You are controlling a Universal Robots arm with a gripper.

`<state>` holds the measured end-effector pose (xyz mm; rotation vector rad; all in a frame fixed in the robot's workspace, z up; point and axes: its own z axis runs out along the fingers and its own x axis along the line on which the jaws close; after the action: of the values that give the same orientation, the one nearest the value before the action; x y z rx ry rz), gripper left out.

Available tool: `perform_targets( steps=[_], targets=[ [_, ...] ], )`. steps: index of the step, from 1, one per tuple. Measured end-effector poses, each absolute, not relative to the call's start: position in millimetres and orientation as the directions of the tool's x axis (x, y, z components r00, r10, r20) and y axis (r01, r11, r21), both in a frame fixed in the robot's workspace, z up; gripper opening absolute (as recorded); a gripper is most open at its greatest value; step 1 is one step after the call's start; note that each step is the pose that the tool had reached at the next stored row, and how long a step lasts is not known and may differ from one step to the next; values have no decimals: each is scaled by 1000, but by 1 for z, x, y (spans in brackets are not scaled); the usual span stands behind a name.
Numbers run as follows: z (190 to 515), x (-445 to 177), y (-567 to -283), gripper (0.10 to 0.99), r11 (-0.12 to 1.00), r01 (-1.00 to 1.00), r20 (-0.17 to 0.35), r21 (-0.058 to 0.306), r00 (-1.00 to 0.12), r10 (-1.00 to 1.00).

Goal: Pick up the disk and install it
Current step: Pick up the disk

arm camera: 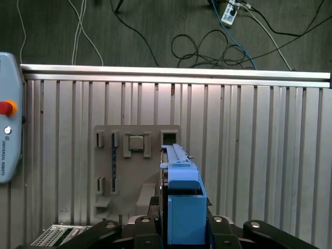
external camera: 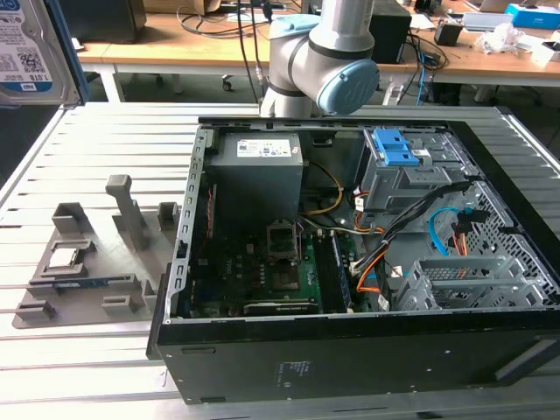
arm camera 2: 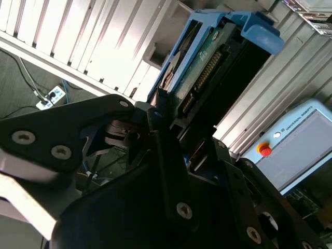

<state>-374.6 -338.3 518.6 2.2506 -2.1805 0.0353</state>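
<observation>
I hold the disk [external camera: 31, 52] up off the exterior view's left of the computer case [external camera: 350, 354], well clear of it. My gripper [arm camera: 182, 224] is clamped on it, jaws pressed against the two sides of its blue carrier frame. In the second wrist view its connector edge faces the camera.

Just beside the case on that same side lies a grey fixture tray [external camera: 87, 271] with a small square part [external camera: 63, 256] seated in one pocket.

The case lies on its side with its panel off. Going across it I see:
- the grey power supply [external camera: 258, 166] at the far wall
- the motherboard [external camera: 262, 271] nearer the front
- a grey cage with a blue latch [external camera: 398, 153]
- orange and blue cables [external camera: 372, 267]
- a perforated metal cage [external camera: 459, 280] by the front wall

Everything sits on a slatted aluminium table [external camera: 96, 367]. A teach pendant [arm camera: 8, 111] rests at the table's edge. Beyond the case stand wooden desks [external camera: 175, 52]. Below the table, loose cords and a power strip [arm camera: 228, 13] lie on the dark floor.
</observation>
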Motion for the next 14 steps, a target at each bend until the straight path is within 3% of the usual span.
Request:
perform_targets(
  steps=[14],
  targets=[
    [519,-360,-338,365,-32,-999,23,-10,31,-999]
  ],
)
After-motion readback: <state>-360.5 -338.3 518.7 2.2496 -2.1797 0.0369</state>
